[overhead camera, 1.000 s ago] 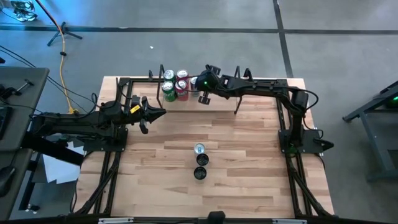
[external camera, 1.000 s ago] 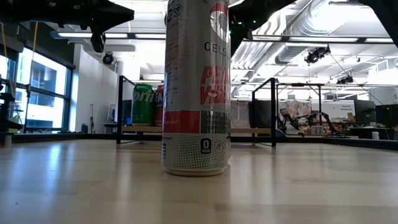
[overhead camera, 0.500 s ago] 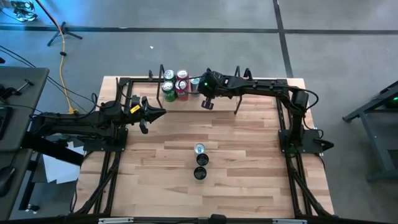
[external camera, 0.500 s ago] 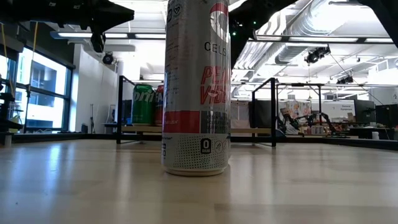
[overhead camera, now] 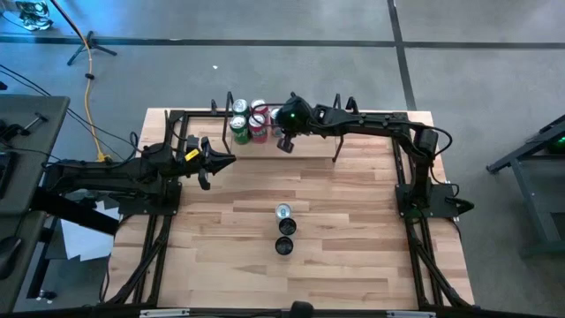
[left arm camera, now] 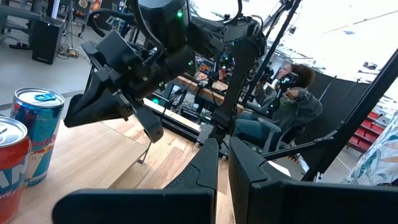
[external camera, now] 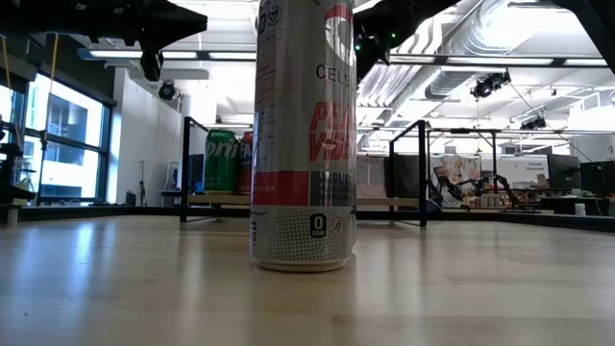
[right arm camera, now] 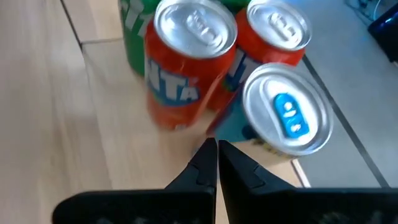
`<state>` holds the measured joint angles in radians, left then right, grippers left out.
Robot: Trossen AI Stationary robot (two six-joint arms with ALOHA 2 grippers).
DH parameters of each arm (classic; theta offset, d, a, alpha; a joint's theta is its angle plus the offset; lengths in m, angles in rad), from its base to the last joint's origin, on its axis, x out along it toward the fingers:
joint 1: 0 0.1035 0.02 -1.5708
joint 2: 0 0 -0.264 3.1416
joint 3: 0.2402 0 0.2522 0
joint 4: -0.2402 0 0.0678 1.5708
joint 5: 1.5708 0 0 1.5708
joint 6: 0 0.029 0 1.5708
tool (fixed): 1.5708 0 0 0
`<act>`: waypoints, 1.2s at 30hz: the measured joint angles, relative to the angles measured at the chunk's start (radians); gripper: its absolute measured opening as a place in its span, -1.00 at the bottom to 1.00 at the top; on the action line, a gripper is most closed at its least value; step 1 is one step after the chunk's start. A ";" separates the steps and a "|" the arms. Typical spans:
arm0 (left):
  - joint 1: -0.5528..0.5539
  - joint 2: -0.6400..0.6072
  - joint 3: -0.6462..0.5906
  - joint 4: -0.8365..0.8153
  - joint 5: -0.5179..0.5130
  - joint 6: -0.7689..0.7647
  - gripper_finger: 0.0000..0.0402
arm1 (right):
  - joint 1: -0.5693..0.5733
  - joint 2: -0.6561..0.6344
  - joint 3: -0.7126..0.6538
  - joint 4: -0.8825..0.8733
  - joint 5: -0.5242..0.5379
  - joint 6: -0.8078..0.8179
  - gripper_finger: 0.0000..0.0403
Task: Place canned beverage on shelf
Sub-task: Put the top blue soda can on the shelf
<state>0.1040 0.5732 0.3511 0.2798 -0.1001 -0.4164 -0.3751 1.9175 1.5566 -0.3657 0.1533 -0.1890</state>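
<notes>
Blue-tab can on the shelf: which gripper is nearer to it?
Right. The right gripper, shut and empty, hovers just beside the blue-tab can at the shelf. The left gripper, also shut, waits farther off, in front of the shelf's left end.

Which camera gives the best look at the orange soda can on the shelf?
The right wrist view: the orange can fills it, top and label clear. The high view shows only a small can top among the cluster; the low view hides part of it behind the tall can; the left wrist view shows it cut off at the edge.

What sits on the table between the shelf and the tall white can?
Two other cans: in the high view they stand in a row between the shelf and the tall white can.
</notes>
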 joint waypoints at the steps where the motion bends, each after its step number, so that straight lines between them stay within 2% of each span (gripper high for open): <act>1: 0.000 0.000 0.000 0.000 0.000 0.000 -1.00 | -0.002 0.000 0.000 0.011 0.000 0.000 -1.00; 10: 0.000 0.000 0.000 0.000 0.000 0.000 -1.00 | -0.019 0.000 0.000 0.093 0.012 0.006 -1.00; 23: 0.000 0.000 0.000 -0.010 0.000 0.000 -1.00 | -0.040 0.000 0.000 0.113 -0.013 0.006 -1.00; 31: 0.000 0.000 0.000 -0.031 0.000 0.000 -1.00 | -0.039 0.001 0.000 0.001 -0.015 -0.025 -1.00; 36: 0.000 0.000 0.000 -0.030 0.000 -0.016 -1.00 | -0.041 0.031 0.000 -0.001 -0.015 -0.036 -1.00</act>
<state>0.1037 0.5729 0.3508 0.2501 -0.1005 -0.4326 -0.4164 1.9489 1.5566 -0.3671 0.1383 -0.2251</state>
